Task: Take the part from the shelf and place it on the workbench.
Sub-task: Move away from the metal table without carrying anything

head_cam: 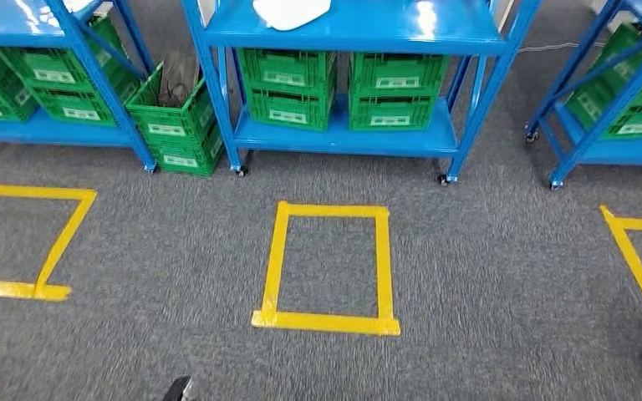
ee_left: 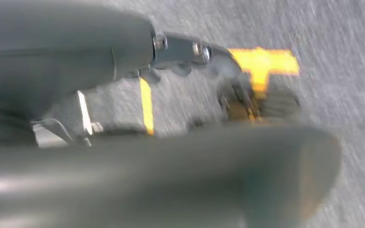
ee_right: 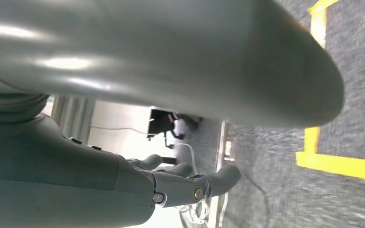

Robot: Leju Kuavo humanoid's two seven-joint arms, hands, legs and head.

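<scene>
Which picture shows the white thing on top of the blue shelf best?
The head view: the white part lies on the top of the middle blue shelf, cut off by the picture's edge. The wrist views look down at grey carpet and yellow tape instead.

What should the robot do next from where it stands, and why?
Probably step forward toward the middle blue shelf. The white part lies on its top level, across the carpet beyond the yellow tape square. The right hand hangs open and empty, with fingers nearly straight; the left hand is blurred.
</scene>
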